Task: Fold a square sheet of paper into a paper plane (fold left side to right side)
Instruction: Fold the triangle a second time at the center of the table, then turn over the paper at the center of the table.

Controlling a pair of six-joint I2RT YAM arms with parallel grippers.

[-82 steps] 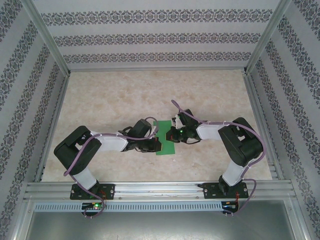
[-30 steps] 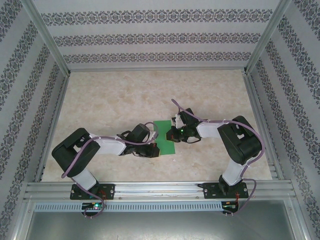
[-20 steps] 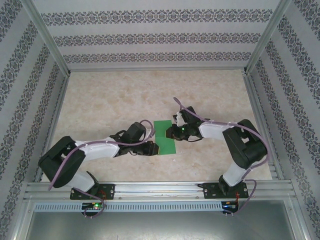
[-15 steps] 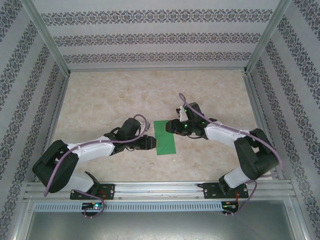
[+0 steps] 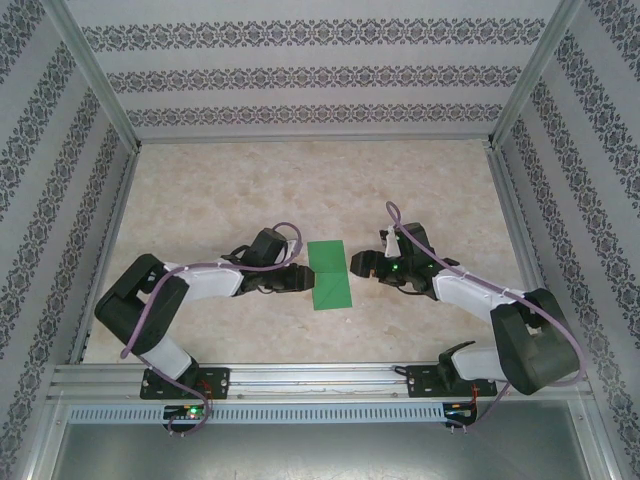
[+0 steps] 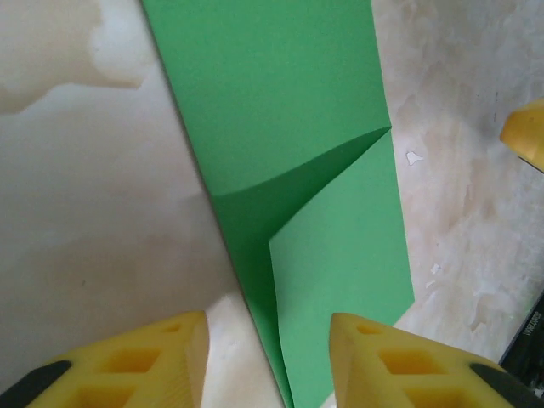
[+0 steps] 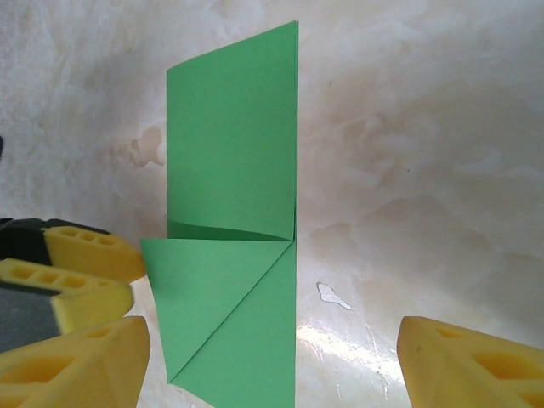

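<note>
1. A thin, bright-green sheet of paper point(image 5: 329, 275), folded into a narrow upright rectangle, lay flat on the pale marbled bench point(image 5: 220, 190), roughly midway between the two arms.
2. In the right wrist view the sheet of paper point(image 7: 234, 144) showed a straight crease diagonally across its near half. At its near end one corner was turned over into a triangular flap point(image 7: 212, 289).
3. In the left wrist view the same sheet of paper point(image 6: 280, 93) ran away from the camera, and the flap point(image 6: 348, 255) stood slightly raised off the layer beneath it.
4. The left arm point(image 5: 200, 283) reached in from the left, and its tip sat just beside the sheet's left edge.
5. The left jaws stood open, their yellow pads point(image 6: 144, 357) apart. The sheet's near corner lay on the bench between them, ungripped.
6. The right arm point(image 5: 470, 292) reached in from the right, ending just beside the sheet's right edge.
7. The right jaws gaped wide with the yellow pads point(image 7: 459, 365) far apart, holding nothing.
8. The left arm's yellow pads point(image 7: 89, 255) also showed in the right wrist view, just beside the flap's left edge.
</note>
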